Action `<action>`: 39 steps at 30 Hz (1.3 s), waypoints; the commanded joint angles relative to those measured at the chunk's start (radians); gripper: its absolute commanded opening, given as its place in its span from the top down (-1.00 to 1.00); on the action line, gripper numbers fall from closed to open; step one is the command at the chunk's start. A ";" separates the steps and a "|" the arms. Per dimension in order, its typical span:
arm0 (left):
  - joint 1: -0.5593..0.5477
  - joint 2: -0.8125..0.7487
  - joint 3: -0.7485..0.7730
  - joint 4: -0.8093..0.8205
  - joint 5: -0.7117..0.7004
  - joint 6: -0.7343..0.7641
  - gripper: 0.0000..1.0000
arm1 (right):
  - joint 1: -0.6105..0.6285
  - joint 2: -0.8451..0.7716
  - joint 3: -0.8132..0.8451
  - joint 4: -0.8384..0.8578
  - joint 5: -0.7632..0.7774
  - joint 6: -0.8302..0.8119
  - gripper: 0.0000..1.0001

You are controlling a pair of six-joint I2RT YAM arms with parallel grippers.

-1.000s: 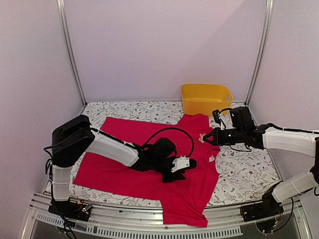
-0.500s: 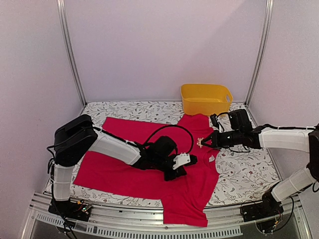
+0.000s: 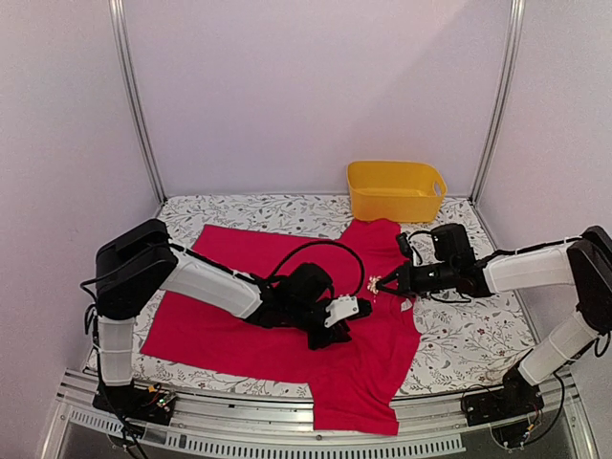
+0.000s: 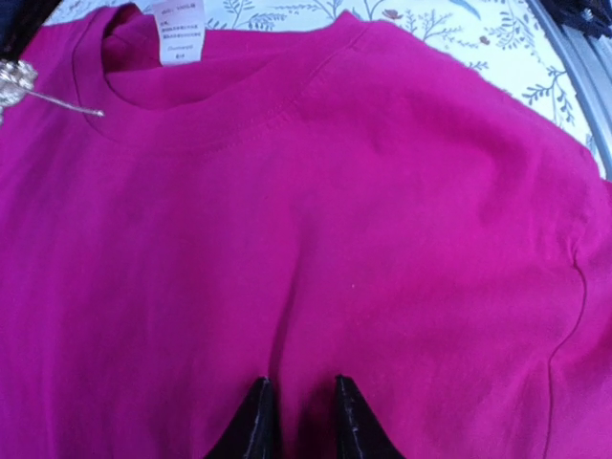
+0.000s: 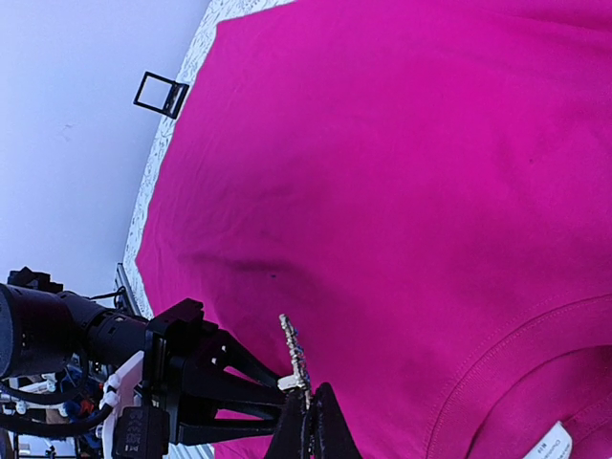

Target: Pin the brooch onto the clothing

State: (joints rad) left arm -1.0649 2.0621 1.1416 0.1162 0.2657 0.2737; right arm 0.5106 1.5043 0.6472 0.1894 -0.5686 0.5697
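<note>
The brooch was poised over the red T-shirt near its collar, right of centre, clenched in the right arm's fingers. The left arm's fingers were closing on a fold of shirt on the bench, nearer me.
</note>
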 commanded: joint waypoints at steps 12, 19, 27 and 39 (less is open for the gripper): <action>0.016 -0.038 -0.044 0.083 0.017 -0.005 1.00 | 0.078 0.186 -0.036 0.231 -0.077 0.183 1.00; 0.015 -0.058 -0.073 0.142 0.012 -0.031 1.00 | 0.104 0.238 -0.067 0.318 -0.075 0.263 1.00; 0.015 -0.055 -0.079 0.160 0.019 -0.028 1.00 | 0.117 0.269 -0.069 0.355 -0.076 0.295 1.00; 0.015 -0.053 -0.076 0.154 -0.001 -0.011 1.00 | 0.129 0.274 -0.070 0.355 -0.094 0.317 1.00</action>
State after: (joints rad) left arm -1.0592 2.0346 1.0695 0.2466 0.2611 0.2535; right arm 0.6342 1.7870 0.5816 0.5259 -0.6437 0.8791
